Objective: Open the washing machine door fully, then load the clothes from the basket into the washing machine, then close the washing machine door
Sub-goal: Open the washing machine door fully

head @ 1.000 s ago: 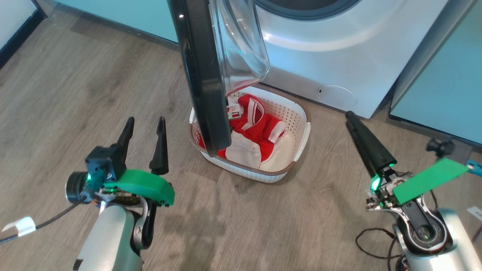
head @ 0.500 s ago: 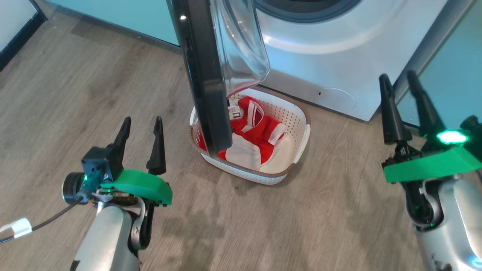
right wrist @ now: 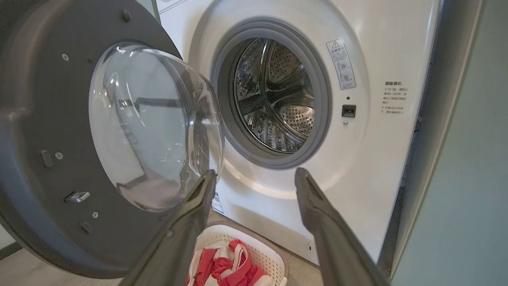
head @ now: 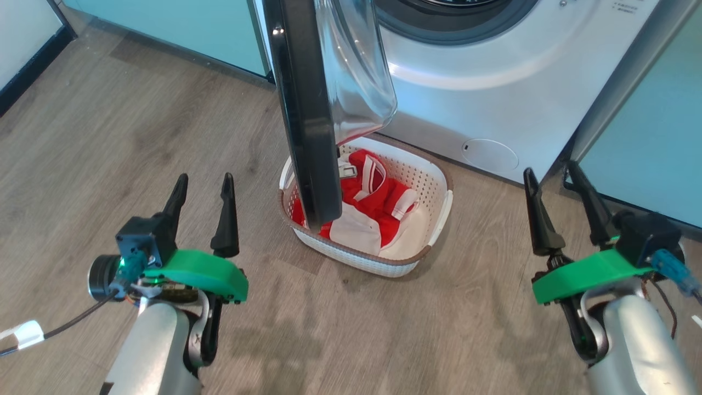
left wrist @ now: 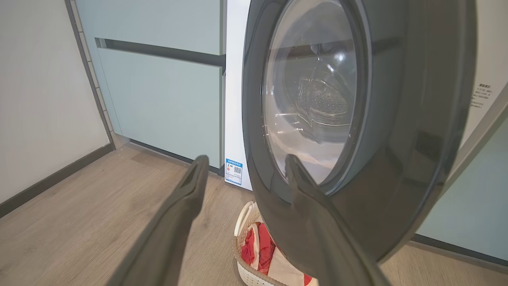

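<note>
The washing machine (head: 493, 82) fills the top of the head view, its steel drum (right wrist: 274, 95) bare behind the grey seal. Its door (head: 307, 120) stands swung out edge-on over the basket (head: 439, 203); its black rim (left wrist: 416, 119) and bulging glass (right wrist: 154, 127) show in the wrist views. Red and white clothes (head: 378, 206) lie bundled in the cream basket on the floor, partly hidden by the door. My left gripper (head: 203, 184) hovers open left of the basket. My right gripper (head: 548, 173) hovers open to its right, near the washer's corner. Neither touches anything.
Pale teal cabinets (head: 164, 22) flank the washer on the left and another (head: 658, 137) on the right. A dark skirting (head: 33, 60) runs along the left wall. Wood floor (head: 356, 329) spreads between my arms and the basket.
My right arm swung from a sideways, edge-on pose to fingers pointing up, now lower and closer in. The camera drifted a little. The left gripper, door and basket stayed put.
</note>
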